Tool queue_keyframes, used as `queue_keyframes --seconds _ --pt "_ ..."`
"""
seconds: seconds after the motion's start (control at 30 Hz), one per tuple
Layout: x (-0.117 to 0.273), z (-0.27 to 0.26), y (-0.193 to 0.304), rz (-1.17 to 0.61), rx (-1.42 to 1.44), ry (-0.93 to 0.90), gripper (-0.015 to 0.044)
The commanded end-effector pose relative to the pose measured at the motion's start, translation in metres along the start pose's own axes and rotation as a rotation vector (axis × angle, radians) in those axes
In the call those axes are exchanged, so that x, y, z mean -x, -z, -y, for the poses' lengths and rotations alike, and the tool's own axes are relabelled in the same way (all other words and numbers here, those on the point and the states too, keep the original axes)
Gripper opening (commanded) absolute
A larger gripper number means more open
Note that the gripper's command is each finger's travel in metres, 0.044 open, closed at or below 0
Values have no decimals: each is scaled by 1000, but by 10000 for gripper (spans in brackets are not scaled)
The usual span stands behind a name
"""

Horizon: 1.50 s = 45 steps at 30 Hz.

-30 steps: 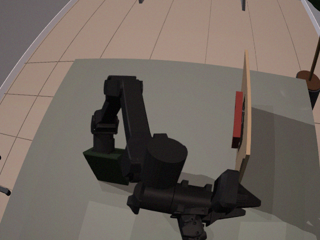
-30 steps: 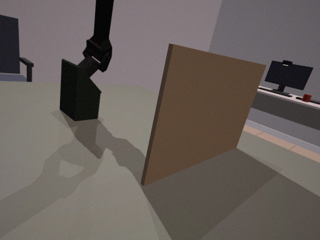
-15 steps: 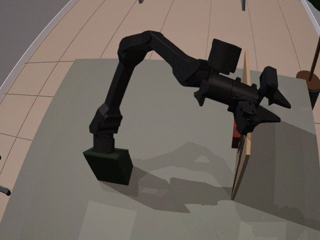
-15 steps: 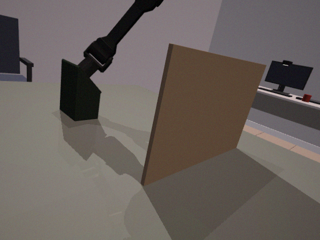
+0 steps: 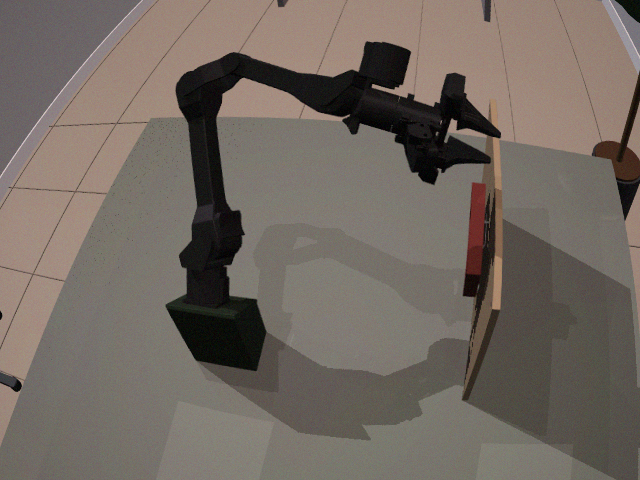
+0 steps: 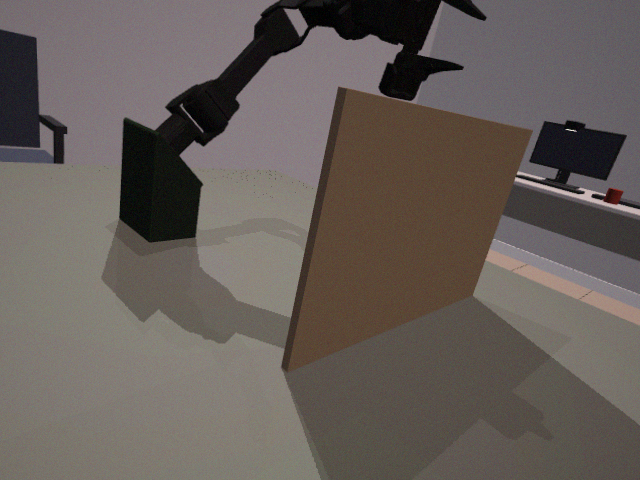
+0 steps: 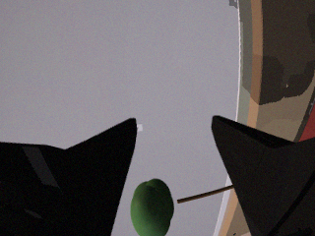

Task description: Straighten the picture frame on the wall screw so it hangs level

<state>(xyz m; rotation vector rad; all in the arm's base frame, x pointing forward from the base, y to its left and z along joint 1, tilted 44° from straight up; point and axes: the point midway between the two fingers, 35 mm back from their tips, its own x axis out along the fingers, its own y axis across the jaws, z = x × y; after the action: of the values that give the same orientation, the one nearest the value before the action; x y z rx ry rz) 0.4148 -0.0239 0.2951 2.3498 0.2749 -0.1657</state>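
The red picture frame [image 5: 475, 227] hangs on the near face of the upright wooden wall panel [image 5: 497, 279] [image 6: 413, 206] and shows edge-on in the top view. Only a sliver of the frame [image 7: 310, 123] shows at the right edge of the wrist view. The screw and the notched strip are hidden, and I cannot tell how far the frame tilts. My gripper [image 5: 494, 148] [image 6: 474, 43] [image 7: 173, 124] is partly open with nothing between its fingers. It is off the frame, towards the far end of the panel in the top view and high up near its top edge.
The arm stands on a dark green base block [image 5: 222, 330] [image 6: 155, 191] on the table [image 5: 129, 413]. The panel's back faces the exterior view. A plant pot [image 5: 617, 162] stands beyond the table, and a desk with a monitor [image 6: 578, 149] is in the background.
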Motion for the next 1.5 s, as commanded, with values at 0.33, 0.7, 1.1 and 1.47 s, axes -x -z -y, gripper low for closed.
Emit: queue_keyframes --seconds 0.33,0.7,1.1,1.47 --pt "124 106 17 -20 -119 -99 260" --pt "169 172 -32 -82 -243 -157 260" --pt "172 180 -41 -103 -293 -185 260" --pt "172 180 -41 -103 -293 -185 260"
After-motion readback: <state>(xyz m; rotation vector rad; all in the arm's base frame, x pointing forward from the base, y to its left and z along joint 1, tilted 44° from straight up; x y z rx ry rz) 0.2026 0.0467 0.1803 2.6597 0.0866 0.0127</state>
